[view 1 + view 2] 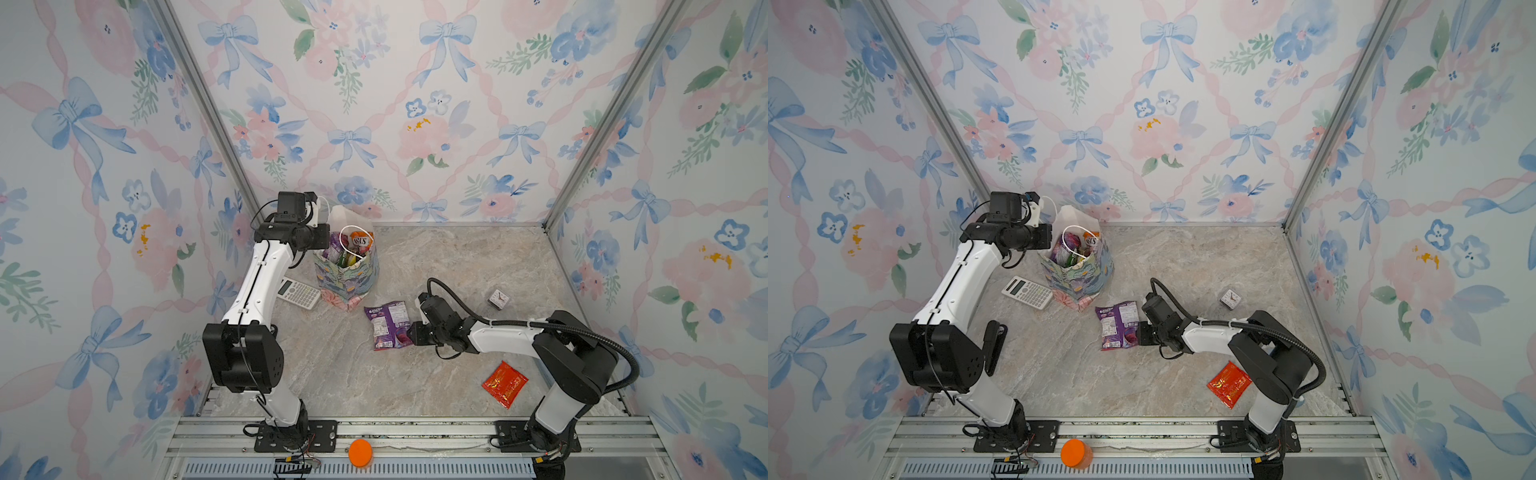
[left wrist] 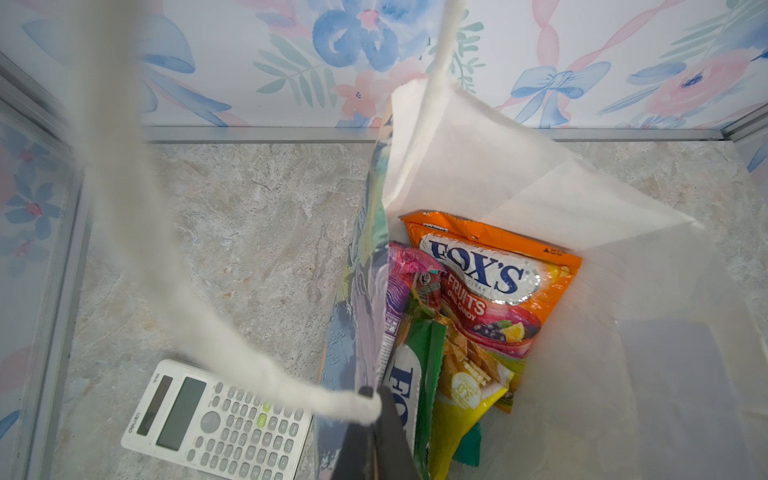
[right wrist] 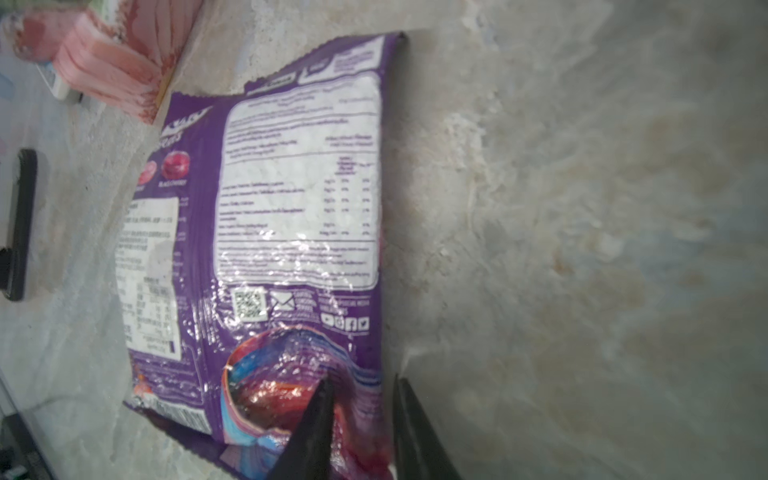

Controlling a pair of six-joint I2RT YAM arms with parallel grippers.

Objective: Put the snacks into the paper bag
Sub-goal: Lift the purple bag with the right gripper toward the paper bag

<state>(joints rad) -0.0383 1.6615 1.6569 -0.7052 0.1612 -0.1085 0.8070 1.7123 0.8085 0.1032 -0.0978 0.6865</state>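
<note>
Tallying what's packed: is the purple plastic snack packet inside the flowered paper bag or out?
Out: the purple plastic packet lies flat on the marble table, beside the flowered paper bag.

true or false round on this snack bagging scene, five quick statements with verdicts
1. The purple packet lies on the table, outside the paper bag. True.
2. The red sachet is inside the paper bag. False: it lies on the table near the right arm's base.
3. The left hand is shut on the paper bag's rim. True.
4. The calculator is in the paper bag. False: it lies on the table beside it.
5. The right hand is shut, lifted clear of the purple packet. False: its jaws stand apart at the packet's edge.
</note>
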